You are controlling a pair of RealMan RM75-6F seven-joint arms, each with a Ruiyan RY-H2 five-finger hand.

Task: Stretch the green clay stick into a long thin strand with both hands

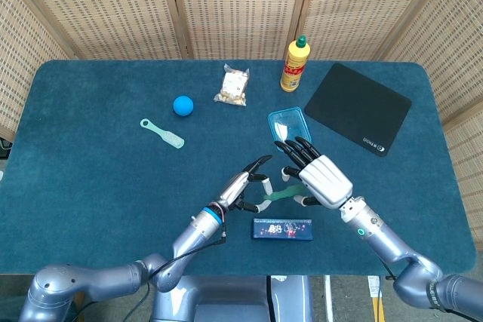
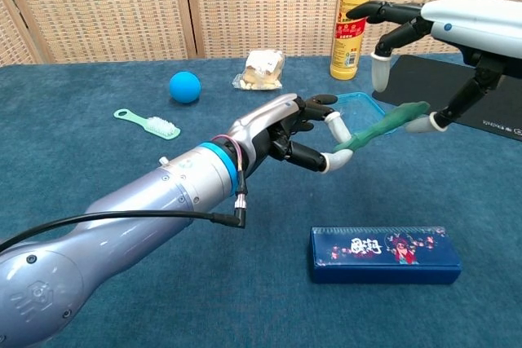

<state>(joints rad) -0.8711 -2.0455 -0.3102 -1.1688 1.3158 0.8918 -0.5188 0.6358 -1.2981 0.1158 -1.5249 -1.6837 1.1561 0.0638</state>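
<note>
The green clay stick (image 2: 377,129) hangs in the air above the blue worktop (image 1: 90,156), between the two robot hands. It is a short, fairly thick rod of dull green, slightly bent and uneven in width, tilted so that its right end sits higher than its left.

The left robot hand (image 2: 298,129) pinches the stick's lower end between two white-tipped fingers (image 2: 336,127) — the others are stretched out. The right robot hand (image 2: 436,26) is spread wide above the higher end; one white fingertip (image 2: 420,124) touches that end, but whether it is truly gripped cannot be told. In the head view the stick (image 1: 278,196) shows as a small green sliver between the left hand (image 1: 243,186) and the right hand (image 1: 317,175).

Just in front of the hands lies a dark blue box (image 2: 385,253), and behind the stick a clear blue tray (image 1: 287,127).
</note>
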